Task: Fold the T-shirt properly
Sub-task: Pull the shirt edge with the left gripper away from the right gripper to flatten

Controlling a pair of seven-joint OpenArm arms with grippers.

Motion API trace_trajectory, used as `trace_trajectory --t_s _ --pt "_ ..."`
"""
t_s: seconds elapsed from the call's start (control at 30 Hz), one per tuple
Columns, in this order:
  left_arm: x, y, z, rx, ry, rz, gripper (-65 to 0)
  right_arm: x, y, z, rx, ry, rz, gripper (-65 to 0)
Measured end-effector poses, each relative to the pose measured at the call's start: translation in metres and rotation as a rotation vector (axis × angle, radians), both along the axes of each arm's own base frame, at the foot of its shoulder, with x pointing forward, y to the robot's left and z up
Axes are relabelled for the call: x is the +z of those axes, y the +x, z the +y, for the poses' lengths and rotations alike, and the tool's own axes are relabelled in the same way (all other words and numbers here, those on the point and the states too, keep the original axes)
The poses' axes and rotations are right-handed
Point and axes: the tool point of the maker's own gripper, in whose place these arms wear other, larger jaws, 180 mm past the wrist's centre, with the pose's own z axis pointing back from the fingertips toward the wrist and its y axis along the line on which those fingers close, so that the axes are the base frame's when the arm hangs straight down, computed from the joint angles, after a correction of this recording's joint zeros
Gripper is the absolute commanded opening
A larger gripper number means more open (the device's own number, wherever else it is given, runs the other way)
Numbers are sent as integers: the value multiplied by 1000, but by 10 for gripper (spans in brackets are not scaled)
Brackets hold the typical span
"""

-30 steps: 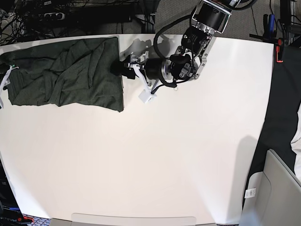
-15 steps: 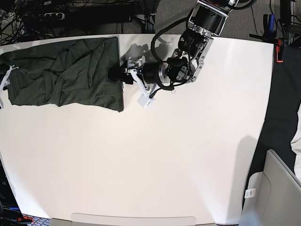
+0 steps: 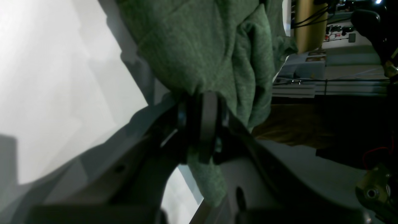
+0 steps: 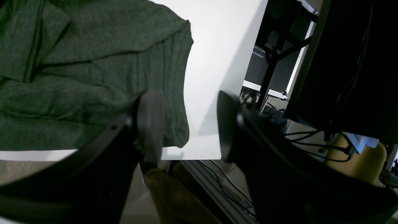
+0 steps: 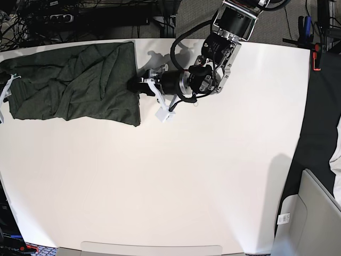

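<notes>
The dark olive-green T-shirt (image 5: pixel 74 82) lies crumpled at the far left of the white table (image 5: pixel 186 176). My left gripper (image 5: pixel 136 85) reaches in from the far right and sits at the shirt's right edge. In the left wrist view the left gripper (image 3: pixel 202 124) is shut on a bunched fold of the shirt (image 3: pixel 202 46). In the right wrist view my right gripper (image 4: pixel 189 124) is open and empty. It hovers over the shirt's (image 4: pixel 77 77) corner by the table edge, with one finger (image 4: pixel 152 121) above the fabric.
Cables and a power strip (image 5: pixel 58 18) lie beyond the far edge. A red-handled tool (image 5: pixel 317 56) sits at the right edge. A grey bin (image 5: pixel 314 213) stands off the near right corner. The table corner (image 4: pixel 205 149) drops off beside the right gripper.
The left arm has shifted a little left and toward the front along the shirt's right edge. The shirt has hardly moved.
</notes>
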Motion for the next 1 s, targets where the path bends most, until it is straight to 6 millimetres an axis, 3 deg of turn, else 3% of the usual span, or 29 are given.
trace_trajectory --t_s 0.13,0.4,0.57,0.67,0.77,1.0 --pt "0 0 12 -3 4 -4 -641 0 0 0 0 0 0 -401" --pt "-8 20 59 88 62 -2 -641 0 1 0 1 1 -3 -401" --pt "-7 15 62 54 90 3 -641 0 0 0 0 0 -2 -401" --pt "12 11 59 10 83 -41 -641 0 1 0 -1 1 -2 -401" --pt "23 21 63 39 61 -71 -641 -1 0 2 -2 7 -2 -401" --pt "14 26 89 64 123 -71 -641 -2 0 2 -2 11 -2 -401"
